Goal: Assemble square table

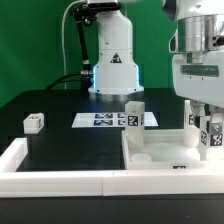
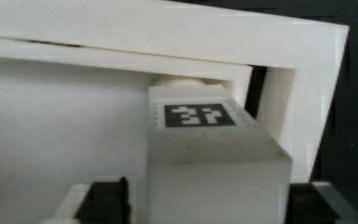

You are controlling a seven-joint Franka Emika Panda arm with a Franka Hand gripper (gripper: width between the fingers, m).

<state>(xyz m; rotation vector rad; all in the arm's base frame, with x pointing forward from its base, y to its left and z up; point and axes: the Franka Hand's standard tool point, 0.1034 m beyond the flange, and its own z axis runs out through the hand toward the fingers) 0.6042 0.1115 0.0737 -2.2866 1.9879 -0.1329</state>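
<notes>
Blk tbl (image 1: 70,145) w/ marker board (image 1: 100,120), leg block (image 1: 34,122), slab (image 1: 165,148)

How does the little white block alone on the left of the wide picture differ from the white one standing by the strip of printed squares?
The lone block sits low on the black surface, apart from everything; the standing block rises tall and upright at the big white slab's back corner, beside the marker board. Both are white with black-and-white tags.
</notes>
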